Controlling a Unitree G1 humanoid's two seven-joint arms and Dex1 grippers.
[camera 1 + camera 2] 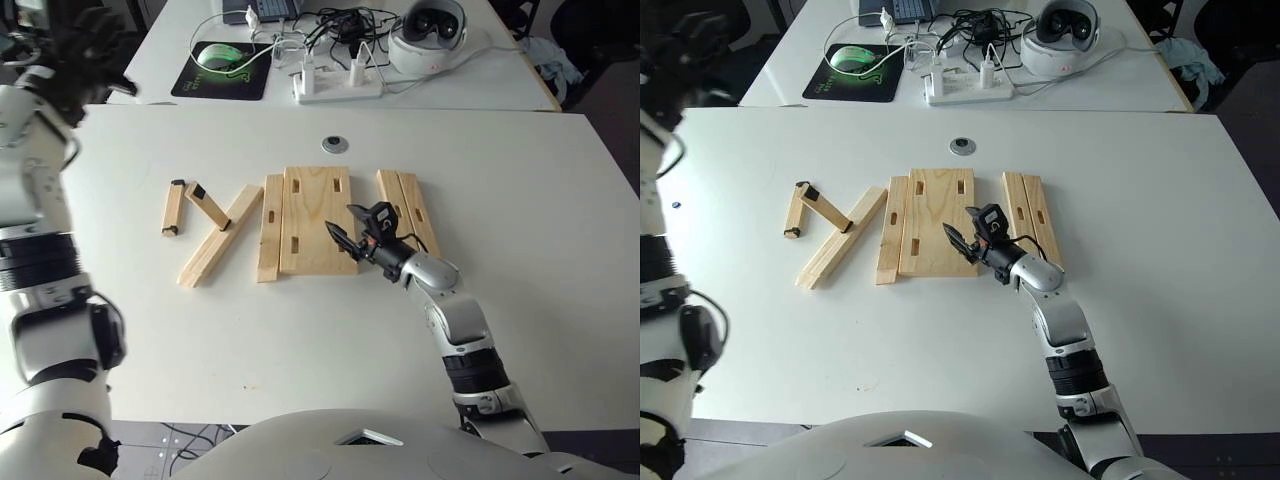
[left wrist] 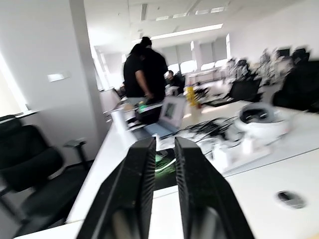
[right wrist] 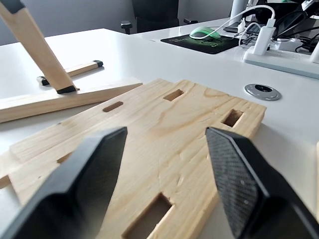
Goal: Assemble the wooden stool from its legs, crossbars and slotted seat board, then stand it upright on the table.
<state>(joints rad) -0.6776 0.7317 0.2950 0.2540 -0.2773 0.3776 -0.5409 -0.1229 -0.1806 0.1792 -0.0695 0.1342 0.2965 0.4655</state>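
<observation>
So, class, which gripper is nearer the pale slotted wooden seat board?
Right. The right gripper hangs open over the right edge of the seat board; the left gripper is raised at the far left of the table.

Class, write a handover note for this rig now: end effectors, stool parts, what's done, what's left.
Left end effector: shut, empty, raised at far left.
Right end effector: open, low over the slotted seat board near its right edge.
Board flat on the table. Long pieces: one beside its left, two at its right, one diagonal farther left with two short bars.
Done: one short bar joined to the diagonal long piece.
Left: the rest of the assembly, then standing it upright.
</observation>
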